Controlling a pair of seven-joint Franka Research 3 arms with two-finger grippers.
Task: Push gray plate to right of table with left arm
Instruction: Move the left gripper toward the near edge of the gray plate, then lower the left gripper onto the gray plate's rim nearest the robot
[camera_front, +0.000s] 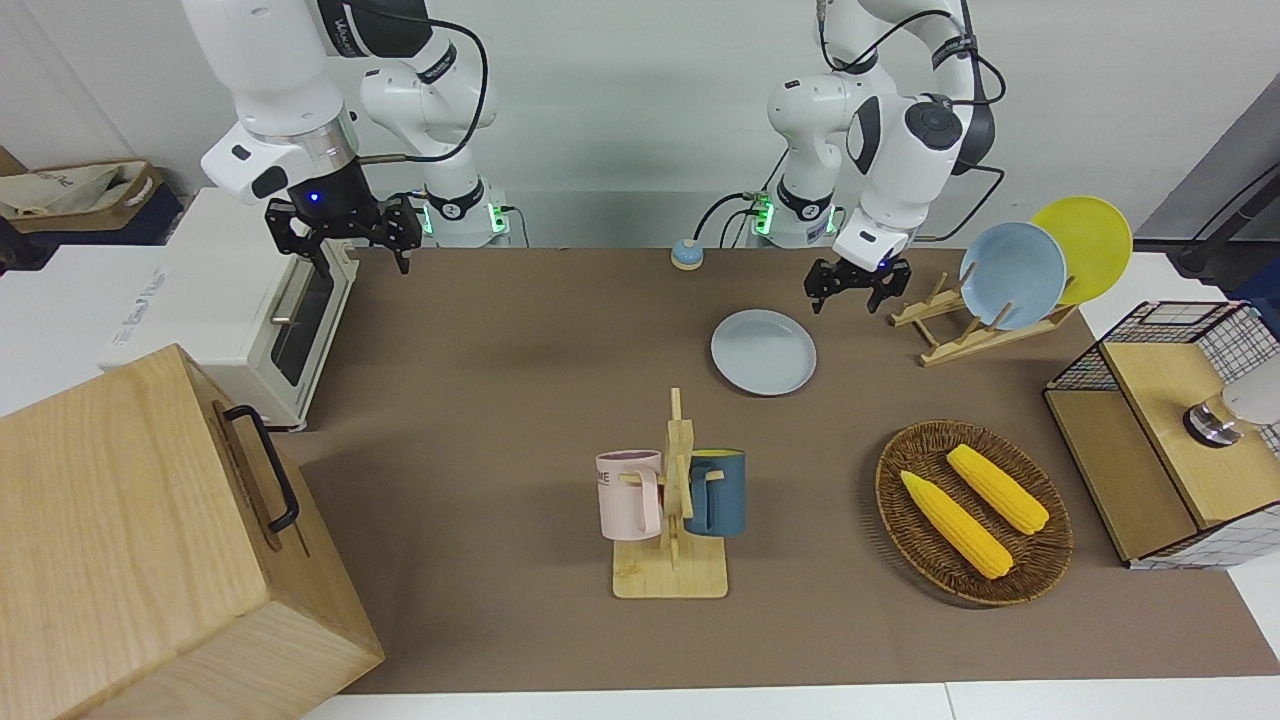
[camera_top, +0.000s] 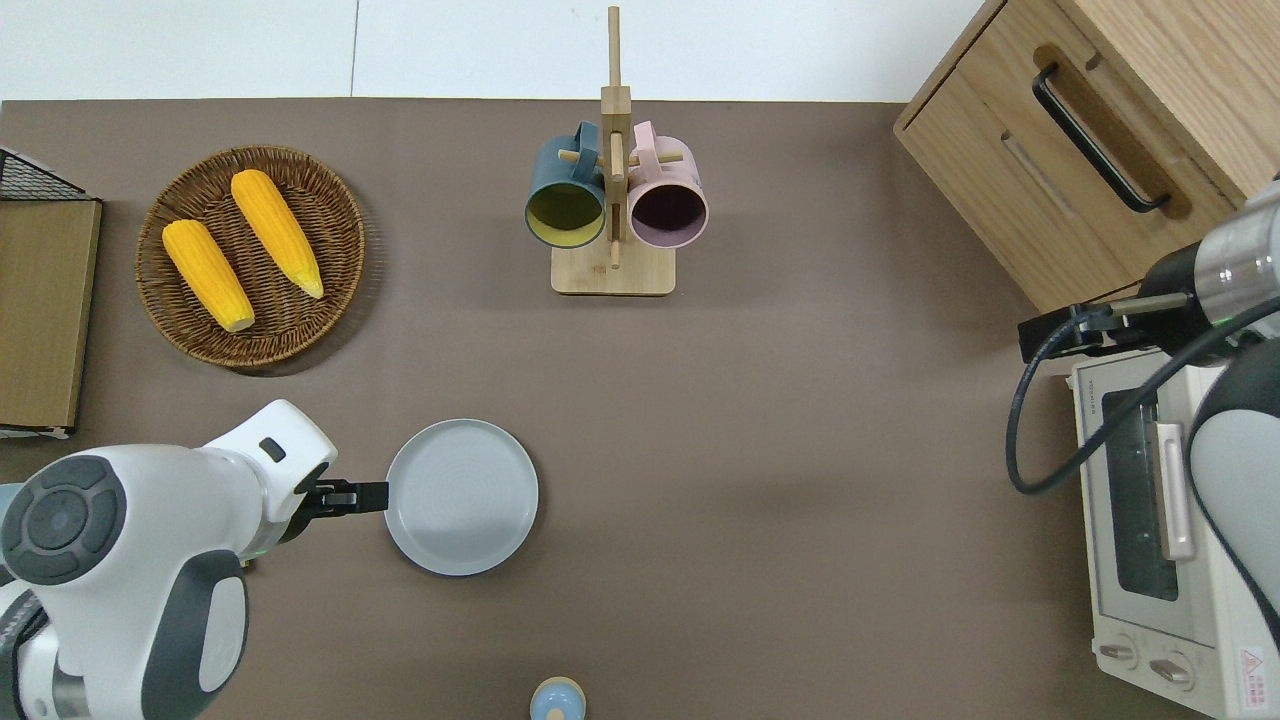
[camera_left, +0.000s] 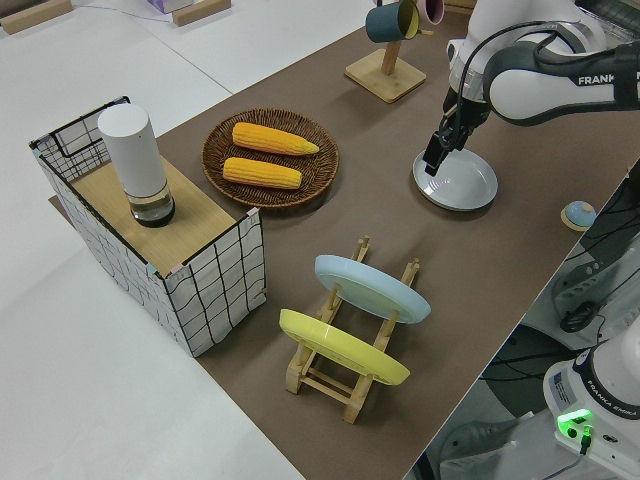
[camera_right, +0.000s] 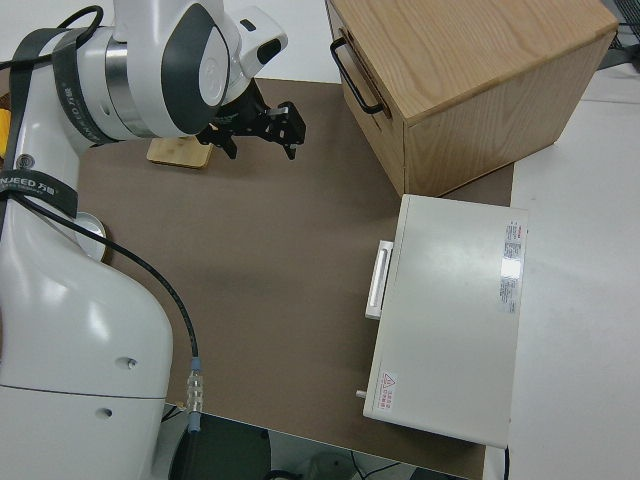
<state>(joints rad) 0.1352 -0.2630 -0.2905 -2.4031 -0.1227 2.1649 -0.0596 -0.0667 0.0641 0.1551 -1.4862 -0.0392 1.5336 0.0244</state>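
Here, gray plate (camera_top: 461, 497) flat on the table (camera_top: 780, 480), roughly midway across its width, nearer to the robots than the mug stand (camera_top: 613, 200) and than the wicker basket (camera_top: 250, 256) holding two corn cobs (camera_top: 276, 232).

Left gripper (camera_top: 368, 496) above the plate's rim on the left arm's end side; fingers spread apart, tips clear of the rim. Contact itself not resolvable from overhead; side view lines the tips (camera_left: 432, 160) up with the plate edge (camera_left: 456, 182), but above it. Wrist and most of the gripper body masked overhead by the white left arm (camera_top: 120, 560).

Right arm parked; right gripper (camera_front: 345, 228) with fingers spread apart, seen clearly in the front and right side views. Overhead, only its black body and cable visible, fingers cut off by the arm.

Small blue bell (camera_top: 558, 700) at the robots' edge of the table, partly cropped by the frame overhead. Sky-blue plate (camera_front: 1012, 274) and yellow plate (camera_front: 1085, 243) leaning in a wooden rack (camera_front: 965, 330) toward the left arm's end. Toaster oven (camera_top: 1160, 520) and wooden drawer box (camera_top: 1090, 130) at the right arm's end, both cut off by frame borders.
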